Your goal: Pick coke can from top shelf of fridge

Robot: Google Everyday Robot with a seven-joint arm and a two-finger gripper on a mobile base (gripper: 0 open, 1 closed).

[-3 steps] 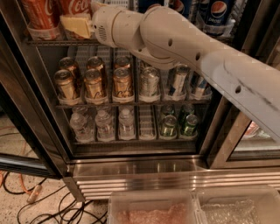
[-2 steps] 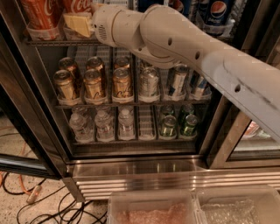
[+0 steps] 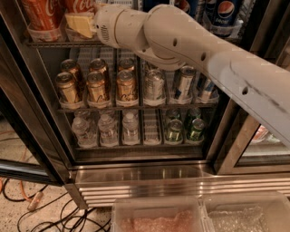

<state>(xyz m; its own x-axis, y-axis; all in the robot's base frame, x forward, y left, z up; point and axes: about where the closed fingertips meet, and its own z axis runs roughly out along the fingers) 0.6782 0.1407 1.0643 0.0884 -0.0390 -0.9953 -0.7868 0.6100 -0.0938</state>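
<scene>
The fridge (image 3: 136, 170) stands open in front of me. Two red coke cans stand at the left end of the top shelf (image 3: 54, 44), one at the far left (image 3: 40, 11) and one just right of it (image 3: 80, 5), both cut off by the top edge of the view. My white arm reaches in from the right. My gripper (image 3: 80, 25) is at the top shelf, right in front of the lower part of the second coke can. I cannot tell whether it touches the can.
Blue Pepsi cans (image 3: 224, 13) stand at the top shelf's right. The middle shelf holds gold-brown cans (image 3: 97, 86) and silver cans (image 3: 154, 86). The bottom shelf holds water bottles (image 3: 108, 129) and green cans (image 3: 174, 129). Clear bins (image 3: 156, 215) sit below, and cables (image 3: 27, 199) lie on the floor.
</scene>
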